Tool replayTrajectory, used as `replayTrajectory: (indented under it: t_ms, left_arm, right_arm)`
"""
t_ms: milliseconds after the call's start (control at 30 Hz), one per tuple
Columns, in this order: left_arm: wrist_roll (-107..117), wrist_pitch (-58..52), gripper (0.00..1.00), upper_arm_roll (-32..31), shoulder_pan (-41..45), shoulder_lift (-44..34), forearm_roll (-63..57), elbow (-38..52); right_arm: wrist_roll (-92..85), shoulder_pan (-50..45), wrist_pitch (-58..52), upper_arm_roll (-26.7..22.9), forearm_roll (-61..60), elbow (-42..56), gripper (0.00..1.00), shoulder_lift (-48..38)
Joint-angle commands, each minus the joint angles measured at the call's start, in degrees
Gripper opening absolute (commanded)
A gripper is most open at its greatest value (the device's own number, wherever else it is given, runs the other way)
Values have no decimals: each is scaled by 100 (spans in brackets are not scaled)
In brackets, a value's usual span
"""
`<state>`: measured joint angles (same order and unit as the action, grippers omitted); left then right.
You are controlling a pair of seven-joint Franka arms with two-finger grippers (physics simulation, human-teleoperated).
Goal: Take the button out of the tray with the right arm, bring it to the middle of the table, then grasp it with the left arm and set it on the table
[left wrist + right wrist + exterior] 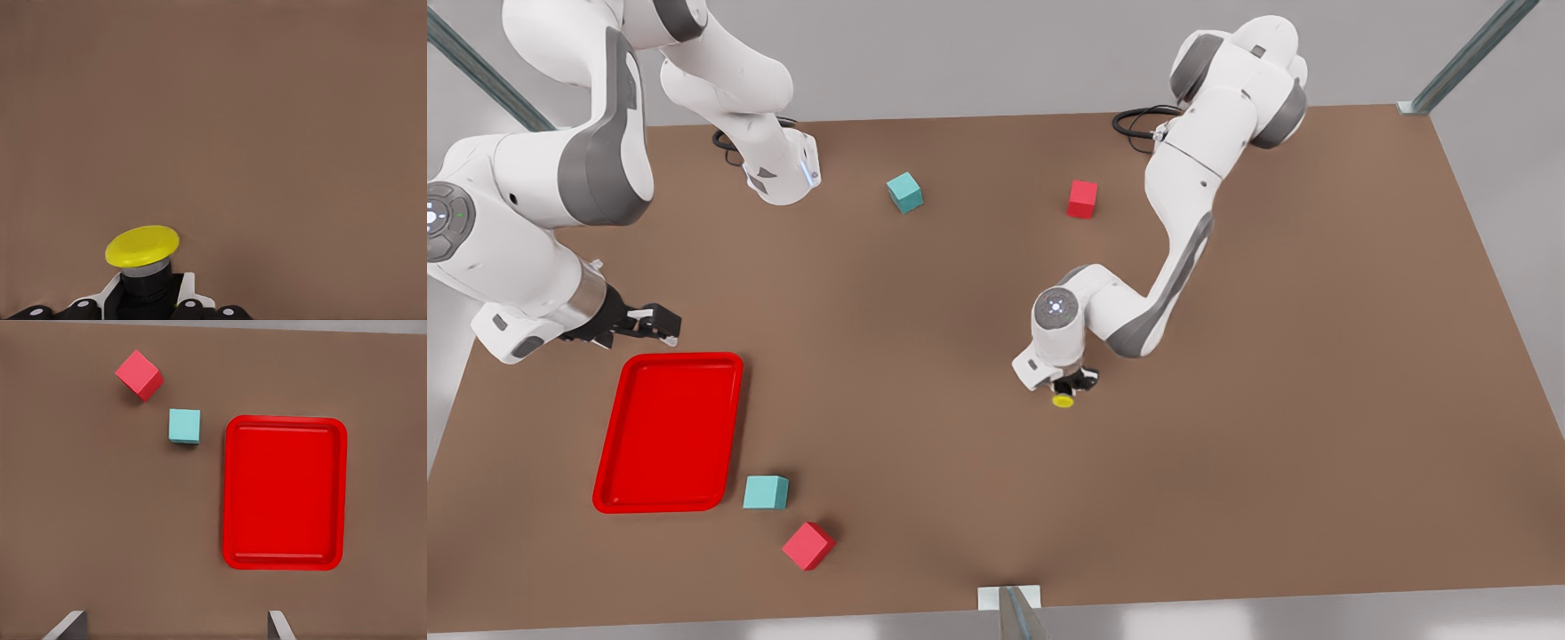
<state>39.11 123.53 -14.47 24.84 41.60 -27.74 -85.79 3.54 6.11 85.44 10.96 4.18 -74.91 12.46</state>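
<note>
At the front view's left, the right arm bends low over the tabletop, its forearm reaching toward the tray. The right pincer hangs just beyond the tray's far rim with its fingers set wide apart and nothing between them. The tray lies flat near the tabletop's left edge. Just off its near corner sits a teal cube, with a red cube a little nearer the front edge. Farther back lie another teal cube and another red cube.

Toward the middle, the left arm folds down from its base at the far edge, wrist pointing straight down. The left pincer is clamped on the button, gripping its dark body while the yellow cap sticks out past the fingertips. The wrist hides most of the fingers, and whether the button touches the tabletop is hard to make out.
</note>
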Motion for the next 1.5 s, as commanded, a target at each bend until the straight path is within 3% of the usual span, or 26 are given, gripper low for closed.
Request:
replayTrajectory:
  t_ms: [0, 167, 233, 533, 900, 933, 967, 1467]
  left_arm:
    - [7556, -1857, 42, 15, 117, -2, -907, 229]
    - [12734, -3739, 42, 111, 196, 15, -2709, 221]
    - [13676, -4179, 42, 129, 275, 173, -3571, 141]
    - [14607, -4584, 42, 217, 179, 1289, -5873, 45]
    - [14766, -4109, 43, 331, 196, 1764, -5874, 36]
    - [14757, -4109, 47, 322, 188, 1773, -5874, 10]
    - [14695, -4109, 100, 331, 179, 1799, -5874, 1]
    - [14397, -4443, 100, 331, 232, 1712, -5900, 10]
  right_arm:
    - [-55, 4, -1, 2, -5, 3, 100, -7]
    - [-55, 4, -1, 2, -5, 3, 100, -7]
    - [-55, -5, -1, 2, -5, 3, 100, -7]
    - [-64, -22, -10, 2, -5, 3, 100, -7]
    - [-64, -14, -10, 2, -13, 3, 100, -7]
    - [-64, -5, -10, 2, -5, 3, 100, -7]
    - [-64, -5, -10, 2, -5, 3, 100, -7]
    - [-47, 13, -10, -7, 22, 3, 100, -7]
